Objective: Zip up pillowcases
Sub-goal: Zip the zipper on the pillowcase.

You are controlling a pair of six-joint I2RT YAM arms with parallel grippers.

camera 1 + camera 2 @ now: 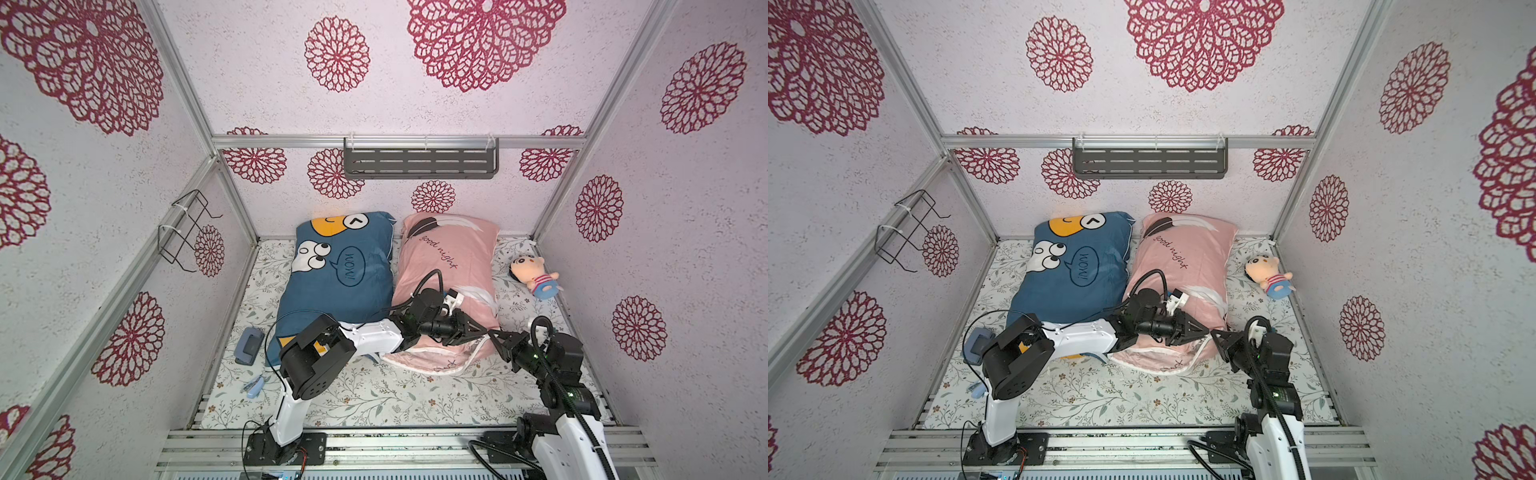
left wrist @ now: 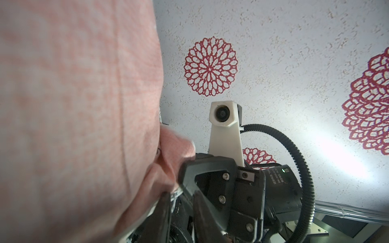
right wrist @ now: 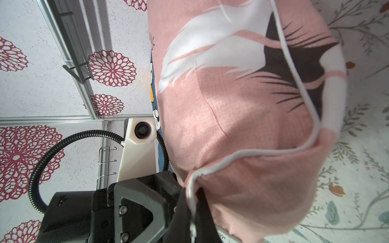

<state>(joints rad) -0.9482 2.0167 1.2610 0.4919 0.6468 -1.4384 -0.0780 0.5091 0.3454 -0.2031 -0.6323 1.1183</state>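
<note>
The pink pillowcase [image 1: 444, 257] lay on the flowered sheet [image 1: 374, 395], just right of the blue pillowcase [image 1: 332, 291]. At its near right corner the right gripper [image 1: 496, 334] was clamped on the white-piped edge. The left gripper [image 1: 482, 331] met it there, jaws narrow; whether they gripped cloth could not be told.

White walls [image 1: 415, 108] with crimson floral medallions, aluminium frame [image 1: 399, 142], grey slotted shelf [image 1: 420, 163], wire rack [image 1: 187, 230], leaf-print sheet [image 1: 374, 395]
</note>
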